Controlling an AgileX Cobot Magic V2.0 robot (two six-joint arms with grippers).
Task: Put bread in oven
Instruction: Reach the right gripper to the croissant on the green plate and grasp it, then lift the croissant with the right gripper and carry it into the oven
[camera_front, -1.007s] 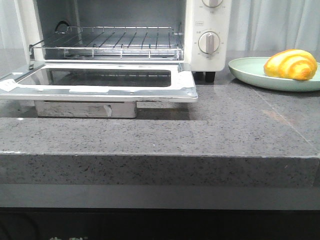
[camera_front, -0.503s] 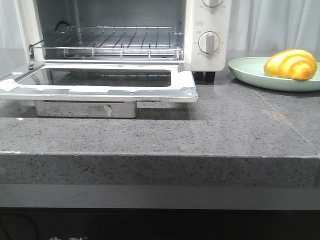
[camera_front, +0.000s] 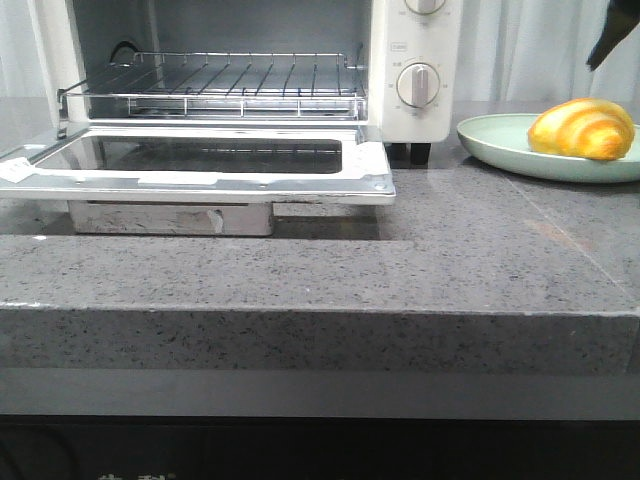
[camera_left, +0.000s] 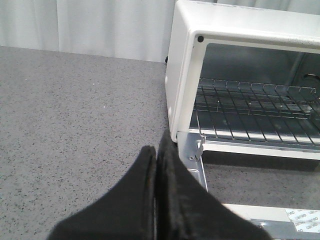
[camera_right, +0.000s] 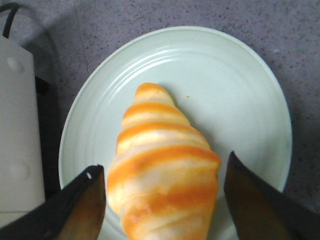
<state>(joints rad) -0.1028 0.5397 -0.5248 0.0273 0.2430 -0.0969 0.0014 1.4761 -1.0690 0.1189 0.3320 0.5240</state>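
Observation:
The bread (camera_front: 583, 129) is a golden-yellow croissant roll with orange ridges, lying on a pale green plate (camera_front: 500, 143) at the right of the counter. In the right wrist view the bread (camera_right: 164, 175) lies between my right gripper's (camera_right: 165, 162) open fingers, which stand on either side of it, apart from it. A dark fingertip (camera_front: 608, 40) of that gripper shows above the bread at the front view's right edge. The white oven (camera_front: 405, 100) stands at the left with its door (camera_front: 200, 170) dropped open and its wire rack (camera_front: 225, 80) empty. My left gripper (camera_left: 156, 155) is shut and empty beside the oven's (camera_left: 180, 75) left side.
The grey speckled counter (camera_front: 450, 260) has a front edge across the front view. The open oven door overhangs the counter at the left. White curtains (camera_front: 540, 50) hang behind. The oven's dials (camera_front: 418, 84) face forward next to the plate.
My right gripper has come into the front view at the upper right, above the bread. The bread, plate and oven have not moved.

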